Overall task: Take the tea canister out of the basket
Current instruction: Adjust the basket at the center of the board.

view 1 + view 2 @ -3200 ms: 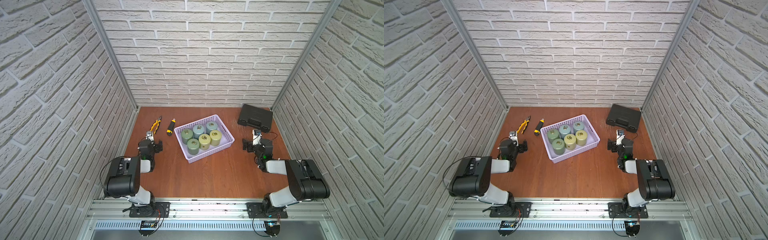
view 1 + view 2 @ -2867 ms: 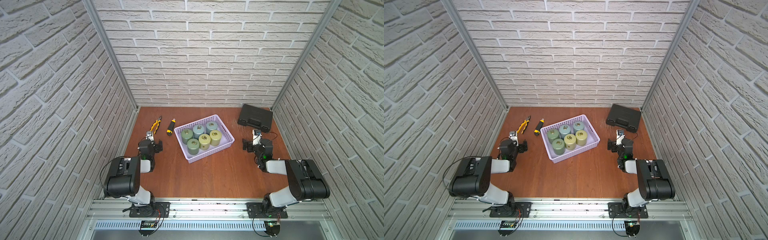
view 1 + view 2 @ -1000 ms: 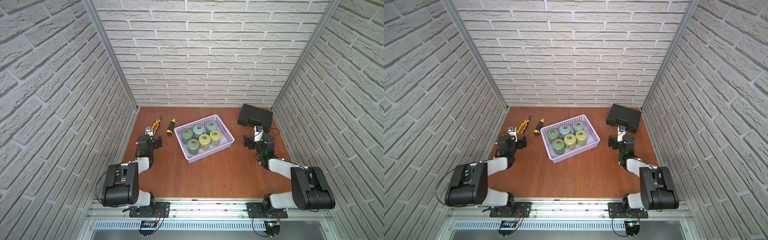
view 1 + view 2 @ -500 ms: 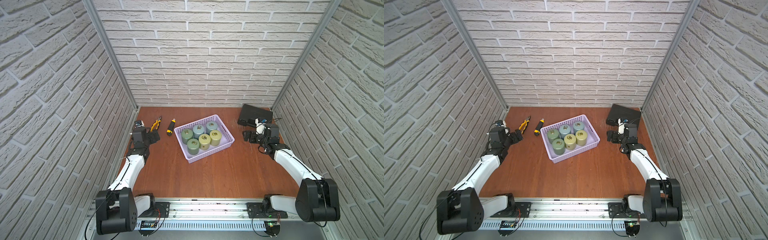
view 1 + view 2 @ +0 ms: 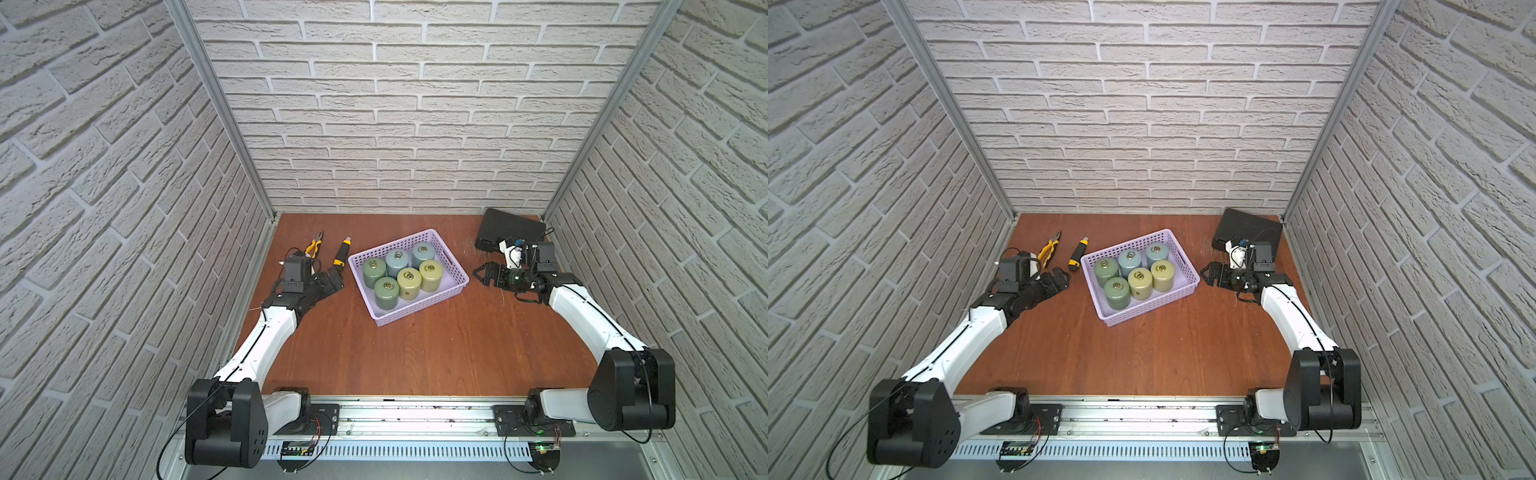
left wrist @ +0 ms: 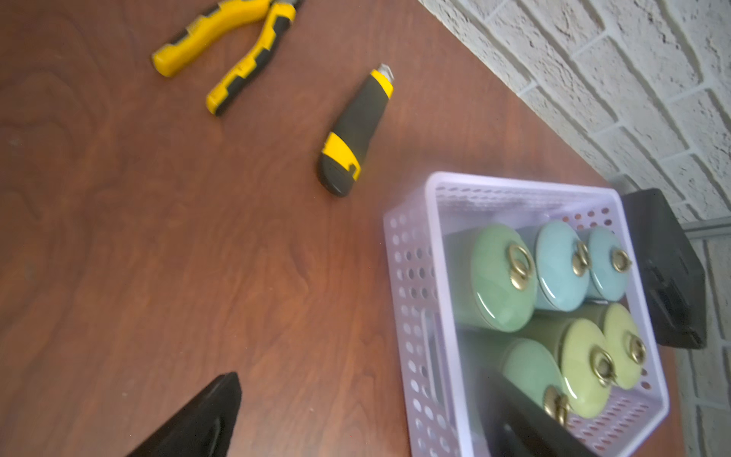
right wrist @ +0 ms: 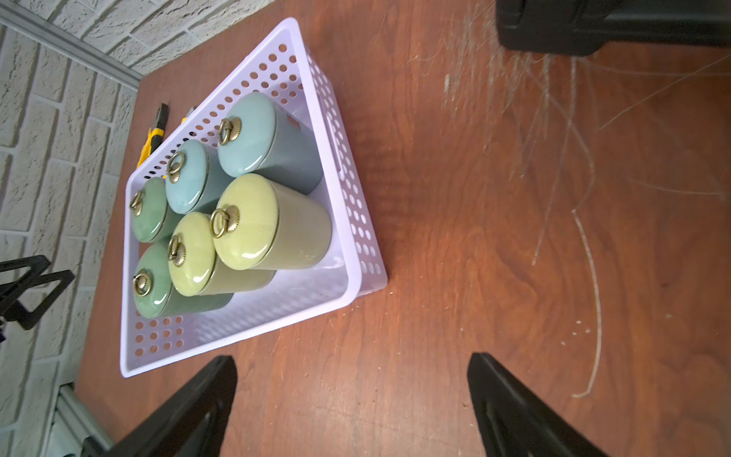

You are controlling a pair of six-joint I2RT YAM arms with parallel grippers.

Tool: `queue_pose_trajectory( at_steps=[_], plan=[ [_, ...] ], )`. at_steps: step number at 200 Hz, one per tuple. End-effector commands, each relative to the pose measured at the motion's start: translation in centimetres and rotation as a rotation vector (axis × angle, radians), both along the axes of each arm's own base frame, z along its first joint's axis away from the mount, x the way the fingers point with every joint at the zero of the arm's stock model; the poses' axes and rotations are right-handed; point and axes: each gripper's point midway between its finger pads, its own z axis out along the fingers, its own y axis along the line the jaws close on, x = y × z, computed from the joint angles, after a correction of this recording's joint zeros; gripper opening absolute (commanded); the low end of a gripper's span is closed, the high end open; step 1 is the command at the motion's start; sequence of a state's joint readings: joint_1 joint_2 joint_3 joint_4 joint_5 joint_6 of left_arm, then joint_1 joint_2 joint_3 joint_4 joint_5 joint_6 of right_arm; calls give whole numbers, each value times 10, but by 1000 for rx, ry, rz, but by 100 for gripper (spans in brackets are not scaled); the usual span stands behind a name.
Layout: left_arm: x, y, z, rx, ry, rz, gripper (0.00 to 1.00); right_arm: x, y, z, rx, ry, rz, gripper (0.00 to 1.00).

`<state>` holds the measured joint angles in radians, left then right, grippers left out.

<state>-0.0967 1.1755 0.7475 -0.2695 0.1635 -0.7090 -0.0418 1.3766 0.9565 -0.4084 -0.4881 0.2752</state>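
Worktop (image 5: pixel 415 353): reddish-brown wood-grain board, lower middle of both top views.
Basket (image 5: pixel 424 301): shallow lavender perforated plastic, frame centre, standing on the worktop.
Case (image 5: pixel 513 226): black hard plastic, worktop's upper right.
Tea canisters (image 5: pixel 397 261): six glossy lidded cylinders with brass rings, in green, blue and yellow-green, all upright inside the basket.
Left fingers (image 6: pixel 197 419): black, spread apart, holding nothing, left of the basket.
Right fingers (image 7: pixel 190 411): black, spread apart, holding nothing, right of the basket.
Pliers (image 5: pixel 313 245): yellow-and-black handles, upper left.
Knife (image 5: pixel 341 253): black-and-yellow utility type, between pliers and basket.
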Motion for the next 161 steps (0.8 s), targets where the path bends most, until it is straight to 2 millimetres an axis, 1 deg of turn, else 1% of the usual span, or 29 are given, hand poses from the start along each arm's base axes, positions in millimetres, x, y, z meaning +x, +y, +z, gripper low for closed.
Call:
queue_pose_trajectory(
  at_steps=[1,29,54,81,102,118,161],
  plan=[
    [0,-14,4,-75,25,-4,98,-3,13,0,69,34,40,93],
    [2,-22,7,-98,24,-12,98,6,13,-3,65,57,27,90],
    [9,-30,-2,-126,32,-4,98,13,16,-10,64,77,44,84],
    [18,-48,-8,-131,41,-29,98,21,18,-19,52,97,53,81],
    [28,-60,-15,-142,53,-50,98,27,20,-25,51,114,62,79],
    [38,-68,-16,-143,55,-65,98,32,23,-30,55,128,70,78],
    [59,-78,-21,-156,67,-66,98,41,32,-38,56,145,92,77]
  ],
)
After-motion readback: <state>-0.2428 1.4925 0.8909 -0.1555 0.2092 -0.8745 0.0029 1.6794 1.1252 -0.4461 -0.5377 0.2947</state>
